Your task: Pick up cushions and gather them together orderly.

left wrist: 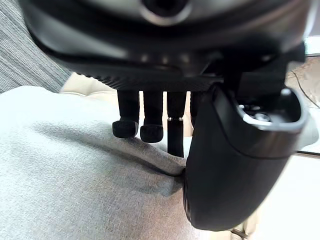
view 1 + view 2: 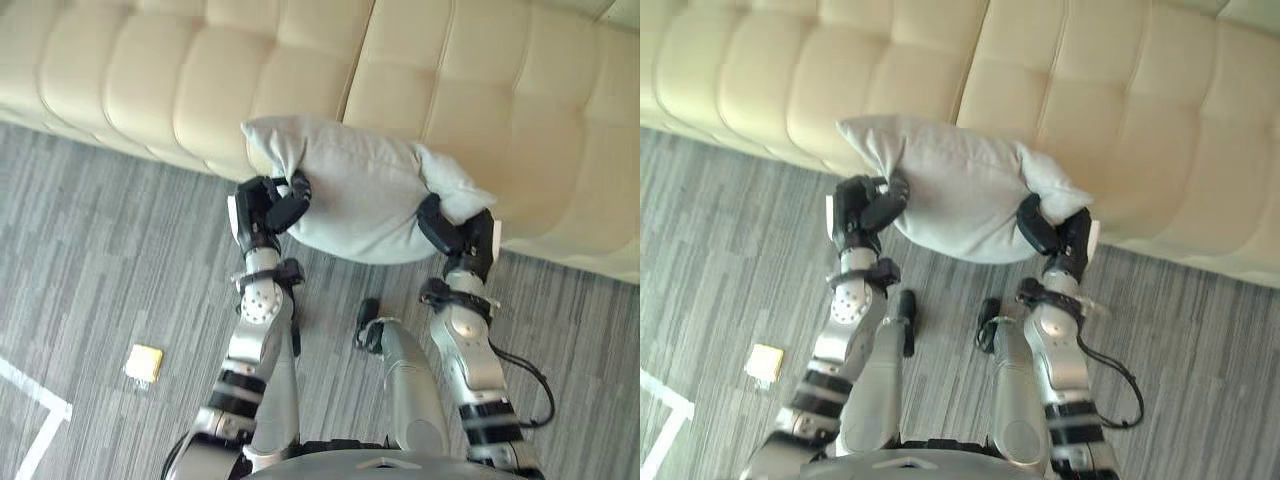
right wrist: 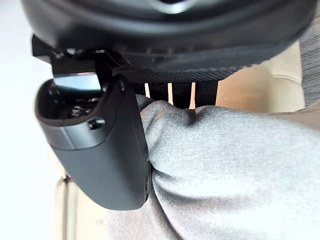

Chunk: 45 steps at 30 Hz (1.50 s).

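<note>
sofa (image 2: 450, 90): cream, tufted | floor (image 2: 100, 260): grey streaked carpet | white tape lines (image 2: 40, 392): on floor, lower left

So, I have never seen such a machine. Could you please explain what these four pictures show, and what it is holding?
It is a humanoid robot with two arms and dark hands. The two wide pictures come from cameras in its head, looking down. The two close pictures come from cameras on its wrists. The left hand and the right hand each grip one end of a grey cushion, thumb and fingers pinching the fabric. Behind it is a cream sofa. On the grey floor lies a small yellow object; I cannot tell what it is.
</note>
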{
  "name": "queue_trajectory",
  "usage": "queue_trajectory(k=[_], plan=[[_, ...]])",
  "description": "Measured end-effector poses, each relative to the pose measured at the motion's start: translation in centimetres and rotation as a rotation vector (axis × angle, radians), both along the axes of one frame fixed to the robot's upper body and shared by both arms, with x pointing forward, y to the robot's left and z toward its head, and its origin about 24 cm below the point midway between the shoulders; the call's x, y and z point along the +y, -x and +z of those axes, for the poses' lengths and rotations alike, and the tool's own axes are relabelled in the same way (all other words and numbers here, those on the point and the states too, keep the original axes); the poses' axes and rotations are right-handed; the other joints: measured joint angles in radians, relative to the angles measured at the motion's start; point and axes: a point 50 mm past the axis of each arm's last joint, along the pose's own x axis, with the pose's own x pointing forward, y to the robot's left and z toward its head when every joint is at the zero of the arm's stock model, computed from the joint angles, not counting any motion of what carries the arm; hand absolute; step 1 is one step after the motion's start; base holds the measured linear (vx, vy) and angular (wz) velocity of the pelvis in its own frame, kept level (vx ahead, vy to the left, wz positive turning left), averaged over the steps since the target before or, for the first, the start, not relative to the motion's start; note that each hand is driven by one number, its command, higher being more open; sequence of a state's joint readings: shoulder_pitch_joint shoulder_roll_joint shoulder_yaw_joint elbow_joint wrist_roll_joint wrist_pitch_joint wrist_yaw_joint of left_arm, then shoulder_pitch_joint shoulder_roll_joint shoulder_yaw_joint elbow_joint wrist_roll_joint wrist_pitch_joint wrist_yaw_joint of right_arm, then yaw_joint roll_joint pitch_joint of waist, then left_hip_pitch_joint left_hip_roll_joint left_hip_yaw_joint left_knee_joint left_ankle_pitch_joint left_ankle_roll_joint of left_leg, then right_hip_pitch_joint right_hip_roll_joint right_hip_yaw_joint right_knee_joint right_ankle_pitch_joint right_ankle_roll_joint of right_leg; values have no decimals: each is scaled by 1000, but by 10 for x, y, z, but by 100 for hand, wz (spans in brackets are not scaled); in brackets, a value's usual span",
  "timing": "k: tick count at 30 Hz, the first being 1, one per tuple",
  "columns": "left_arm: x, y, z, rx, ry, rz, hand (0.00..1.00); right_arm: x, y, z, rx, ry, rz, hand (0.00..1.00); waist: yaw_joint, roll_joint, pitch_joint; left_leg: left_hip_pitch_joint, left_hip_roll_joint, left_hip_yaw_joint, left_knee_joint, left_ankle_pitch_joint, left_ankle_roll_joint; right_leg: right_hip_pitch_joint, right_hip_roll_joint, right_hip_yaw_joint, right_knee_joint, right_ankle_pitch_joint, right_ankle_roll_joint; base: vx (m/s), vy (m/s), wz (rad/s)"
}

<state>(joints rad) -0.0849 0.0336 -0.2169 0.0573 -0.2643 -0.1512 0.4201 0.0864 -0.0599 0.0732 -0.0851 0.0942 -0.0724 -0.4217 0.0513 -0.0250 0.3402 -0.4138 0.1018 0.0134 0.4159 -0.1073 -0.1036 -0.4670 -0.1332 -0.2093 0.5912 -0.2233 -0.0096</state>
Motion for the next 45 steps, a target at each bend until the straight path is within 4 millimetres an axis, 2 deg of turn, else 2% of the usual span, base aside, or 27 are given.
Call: queue_trajectory(k=[6, 10, 12, 15, 17, 18, 19, 20, 21, 22, 23, 25, 26, 27, 28, 29, 30, 31, 32, 33, 34, 37, 39, 40, 41, 42, 45], plan=[[1, 35, -24, 91, 12, -17, 0, -5, 27, -14, 77, 109, 14, 0, -4, 16, -124, 146, 6, 26, -110, 7, -7, 115, 17, 13, -68, -4, 5, 112, -22, -11], [1, 44, -33, 129, 12, -26, 0, -7, 33, -17, 96, 152, 12, 0, -8, 26, -157, 201, 6, 30, -130, 5, -6, 168, 20, 17, -86, -10, 9, 76, -10, -4], [3, 49, -39, 155, 11, -24, 0, -6, 36, -19, 105, 160, 16, 0, -8, 25, -159, 205, 11, 28, -79, -23, -9, 187, 25, 18, -69, -35, 8, 0, 0, 0], [8, 70, -56, 241, 12, -1, 0, -1, 45, -26, 141, 189, 42, 0, -3, 26, -161, 129, 42, 0, 259, -47, -8, 273, 41, 16, -49, -90, -10, 6, -21, -7], [9, 78, -62, 272, 12, 0, 0, 0, 45, -23, 129, 202, 52, 0, -1, 31, -176, 61, 57, -3, 381, -46, 9, 291, 51, 21, -49, -103, -26, 73, -1, -7], [8, 78, -62, 273, 12, -4, 0, 0, 44, -21, 122, 202, 49, 0, -1, 33, -178, 51, 53, -3, 384, -58, 16, 291, 49, 24, -50, -103, -30, 114, 46, 0], [7, 78, -63, 277, 11, -14, 0, 0, 41, -18, 106, 202, 43, 0, -1, 32, -178, 29, 29, -3, 359, -113, 28, 291, 42, 34, -58, -103, -31, 119, 70, -1], [6, 79, -64, 284, 2, -29, 0, 0, 38, -16, 96, 205, 35, 0, 0, 29, -179, 12, -5, -8, 272, -134, 29, 297, 30, 41, -78, -104, -30, 162, 116, -2], [6, 79, -64, 286, -1, -33, 0, -1, 37, -15, 93, 209, 34, 0, 0, 28, -179, 7, -17, -12, 233, -134, 29, 300, 27, 44, -86, -104, -30, 204, 155, -12], [6, 80, -66, 296, -12, -41, 0, -2, 32, -16, 93, 226, 38, 0, 1, 29, -180, -1, -47, -48, 98, -118, 23, 318, 24, 57, -117, -105, -26, 202, 158, -22], [7, 80, -67, 302, -19, -44, 0, -3, 28, -17, 96, 235, 43, 0, 3, 33, -183, 1, -54, -63, 18, -85, 20, 331, 24, 68, -132, -108, -13, 261, 204, -39], [10, 82, -71, 323, -39, -51, 0, -2, 24, -24, 123, 239, 48, 0, 17, 20, -194, 42, -63, -47, -61, 70, 30, 350, 14, 112, -138, -126, 32, 396, 254, -55], [12, 83, -75, 342, -54, -52, 0, -1, 24, -32, 162, 235, 50, 0, 14, -5, -217, 38, -91, -21, 0, 34, 70, 376, -17, 136, -163, -134, 63, 433, 229, -42], [12, 83, -75, 343, -54, -52, 0, -1, 24, -32, 164, 235, 50, 0, 13, -5, -218, 36, -91, -19, 8, 30, 75, 382, -19, 137, -163, -131, 69, 463, 256, -39], [12, 83, -76, 348, -57, -53, 0, -2, 25, -35, 177, 239, 52, 0, 17, -9, -226, 34, -98, 19, 60, -19, 99, 376, -37, 181, -131, -126, 80, 465, 244, -41], [13, 83, -77, 351, -64, -55, 0, -1, 24, -38, 188, 244, 53, 0, 17, -16, -229, 57, -112, 50, 64, -45, 118, 348, -56, 205, -57, -115, 103, 523, 279, -55], [15, 83, -77, 354, -72, -56, 0, -1, 22, -39, 196, 247, 57, 0, 13, -16, -229, 94, -127, 69, 53, -60, 136, 308, -82, 212, 52, -89, 147, 411, 199, -43], [16, 83, -78, 360, -81, -59, 0, -1, 20, -42, 209, 248, 60, 0, 8, -17, -228, 138, -136, 80, 33, -71, 149, 280, -101, 211, 154, -48, 164, 385, 152, -32], [18, 84, -79, 370, -94, -62, 0, 0, 20, -47, 230, 248, 64, 0, 3, -16, -227, 192, -138, 86, 5, -79, 160, 256, -116, 207, 251, -30, 139, 364, 94, -27], [20, 85, -81, 380, -106, -62, 0, 0, 21, -53, 259, 247, 72, 0, -1, -12, -227, 262, -132, 87, -35, -81, 162, 233, -115, 180, 338, -51, 106, 350, 70, -24], [20, 85, -81, 381, -109, -62, 0, 0, 21, -56, 270, 247, 76, 0, -3, -8, -229, 288, -124, 87, -56, -80, 162, 224, -110, 158, 348, -60, 96, 251, 38, -17], [22, 81, -77, 353, -154, -68, 0, 0, 21, -59, 285, 257, 85, 0, -13, -6, -232, 362, -85, 88, -121, -80, 158, 158, -78, 84, 203, -73, 73, 238, -32, -12], [23, 80, -76, 349, -160, -69, 0, 1, 19, -58, 283, 272, 93, 0, -23, -5, -232, 365, -71, 88, -121, -82, 133, 131, -53, 87, 65, -60, 71, 173, -158, 1], [26, 79, -76, 346, -174, -73, 0, 2, 20, -59, 289, 273, 99, 0, -31, -32, -234, 373, -86, 85, -113, -93, 107, 139, -38, 108, -146, 115, 47, 239, -263, 7], [26, 78, -76, 347, -179, -78, 0, 2, 20, -60, 294, 275, 100, 0, -36, -32, -233, 380, -94, 77, -108, -107, 88, 143, -31, 123, -158, 155, 48, 223, -258, 2], [22, 78, -78, 358, -163, -83, 0, -3, 18, -63, 313, 299, 104, 0, -37, 1, -234, 382, -65, 56, -108, -118, 72, 157, -1, 118, -176, 164, 40, 130, -197, -16], [18, 75, -75, 339, -157, -103, 0, -8, 19, -65, 333, 315, 100, 0, -33, 20, -238, 395, -20, 20, -152, -116, 72, 189, 55, 104, -255, 184, 16, 83, -182, -16]])
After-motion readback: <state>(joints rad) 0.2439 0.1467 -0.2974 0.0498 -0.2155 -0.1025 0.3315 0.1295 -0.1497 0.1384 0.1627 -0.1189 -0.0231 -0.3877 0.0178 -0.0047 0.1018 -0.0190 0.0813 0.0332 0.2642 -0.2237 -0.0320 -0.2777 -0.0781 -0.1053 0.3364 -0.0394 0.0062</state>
